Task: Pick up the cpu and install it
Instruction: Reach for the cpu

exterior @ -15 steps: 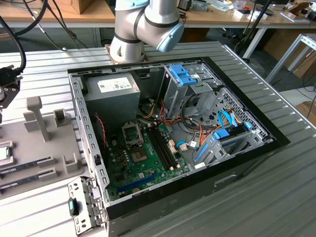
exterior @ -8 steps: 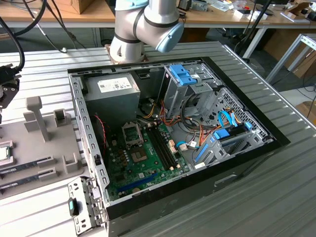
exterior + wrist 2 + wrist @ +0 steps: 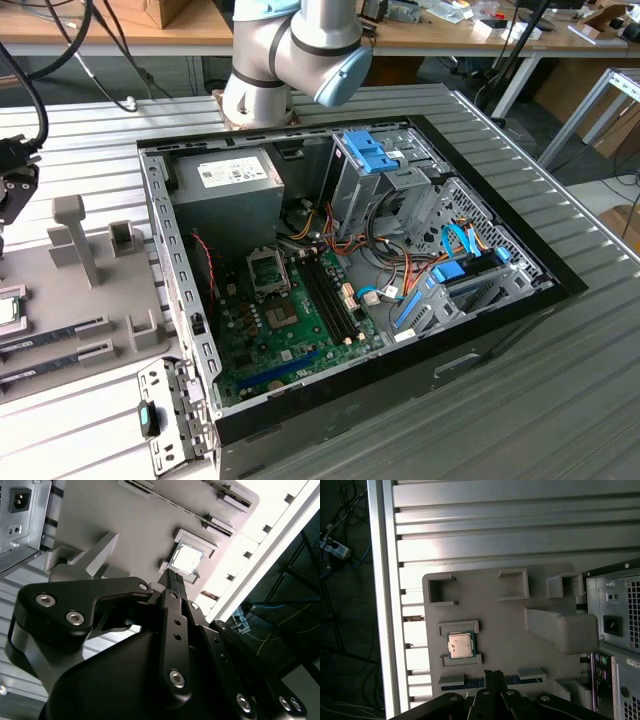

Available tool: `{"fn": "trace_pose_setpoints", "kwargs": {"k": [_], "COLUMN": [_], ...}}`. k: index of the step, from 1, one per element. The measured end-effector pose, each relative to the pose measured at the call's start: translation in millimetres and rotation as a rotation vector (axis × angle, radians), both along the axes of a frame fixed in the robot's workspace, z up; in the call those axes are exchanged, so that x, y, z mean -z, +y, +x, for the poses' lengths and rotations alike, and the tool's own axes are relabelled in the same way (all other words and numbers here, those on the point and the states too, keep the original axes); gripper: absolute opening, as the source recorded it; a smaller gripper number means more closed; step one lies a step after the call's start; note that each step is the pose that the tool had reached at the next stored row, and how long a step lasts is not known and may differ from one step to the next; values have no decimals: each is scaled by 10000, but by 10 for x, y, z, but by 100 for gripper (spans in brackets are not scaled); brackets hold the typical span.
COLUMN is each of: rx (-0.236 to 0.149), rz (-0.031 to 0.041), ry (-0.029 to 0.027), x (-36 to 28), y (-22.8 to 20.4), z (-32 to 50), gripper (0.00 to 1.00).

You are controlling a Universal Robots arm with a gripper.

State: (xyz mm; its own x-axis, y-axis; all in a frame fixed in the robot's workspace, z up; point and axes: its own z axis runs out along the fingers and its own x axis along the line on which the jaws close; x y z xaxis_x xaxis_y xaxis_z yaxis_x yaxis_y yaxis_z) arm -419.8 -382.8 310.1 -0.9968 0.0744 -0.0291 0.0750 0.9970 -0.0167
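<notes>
The gripper (image 3: 172, 576) hangs above the grey tray (image 3: 505, 615). Its two black fingers are pressed together with nothing between them, and in both wrist views their tips point towards the cpu (image 3: 187, 557).

The cpu (image 3: 460, 645) lies flat in its own small cradle on the tray, silver top up, with a raised grey lip at two opposite sides. The gripper is near it but not touching it. Just beside the cradle, two memory sticks (image 3: 55, 332) lie in long narrow slots in the tray. Grey blocks and a tall grey post (image 3: 75, 235) also stand on the tray.

The tray rests on a ribbed metal table (image 3: 495, 535). In the exterior view it sits at the left, and the cpu (image 3: 8, 310) is at the very edge there.

Beside the tray lies an open computer case (image 3: 480, 345), on its side. Inside it is the green motherboard (image 3: 290, 340) with a square socket (image 3: 268, 270) near its middle, well apart from the cpu. Beyond the socket is the grey power supply box (image 3: 225, 195), and blue drive brackets (image 3: 365, 150) sit towards the exterior view's right. Behind the case rises the arm (image 3: 290, 50), and past it are wooden benches (image 3: 120, 30) with cables.
</notes>
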Motion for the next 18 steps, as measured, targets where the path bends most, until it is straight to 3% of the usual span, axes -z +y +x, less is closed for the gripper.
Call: {"fn": "trace_pose_setpoints", "kwargs": {"k": [18], "rx": [1], "rz": [0], "ry": [0], "x": [180], "y": [0], "z": [-40], "gripper": [11]}}
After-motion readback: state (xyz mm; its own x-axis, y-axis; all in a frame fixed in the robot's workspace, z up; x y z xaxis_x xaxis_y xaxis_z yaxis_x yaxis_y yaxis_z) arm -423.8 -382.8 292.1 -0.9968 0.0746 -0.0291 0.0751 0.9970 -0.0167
